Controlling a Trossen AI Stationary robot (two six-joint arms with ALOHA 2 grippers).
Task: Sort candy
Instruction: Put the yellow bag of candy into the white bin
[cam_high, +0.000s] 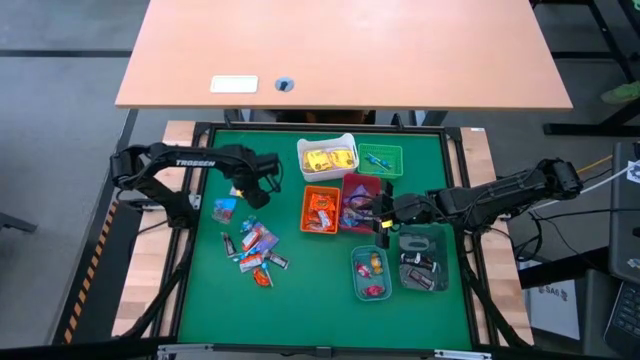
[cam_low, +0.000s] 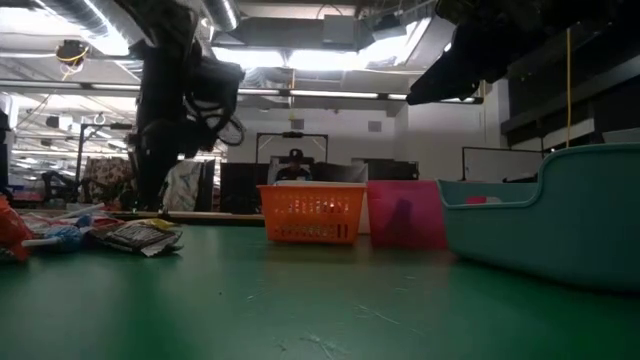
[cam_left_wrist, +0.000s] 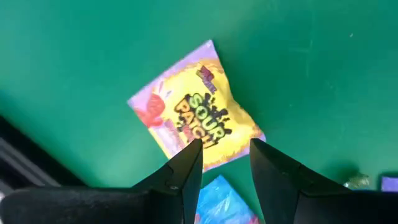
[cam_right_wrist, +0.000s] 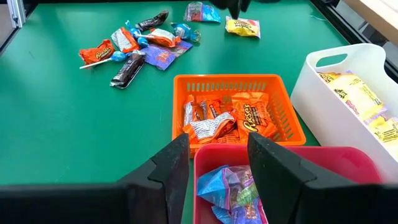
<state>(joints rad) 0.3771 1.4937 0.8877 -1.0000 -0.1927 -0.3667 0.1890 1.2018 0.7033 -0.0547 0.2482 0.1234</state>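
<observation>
Over the green mat, the left gripper hangs just above a yellow Sour Patch packet, and only the left wrist view shows this closely: the two dark fingers stand apart with a gap between them, and nothing is held. A blue wrapper lies under the fingers, beside the yellow packet. From above, this gripper is near the mat's left part, and the loose candy lies scattered just beside it; the wrapper print cannot be read there.

The right gripper is over the red bin, fingers apart and empty. Its wrist view looks into the bins better than any other: the orange bin holds orange Reese's wrappers, the red bin holds blue and purple wrappers, and the white bin holds yellow packets.

Only the high view shows the rest of the bins: a green bin next to the white one with a few small blue pieces, and two teal bins side by side, one with red and yellow sweets, the other with dark wrappers.

At table height the low view shows the orange bin from the side, but what is inside cannot be seen.
</observation>
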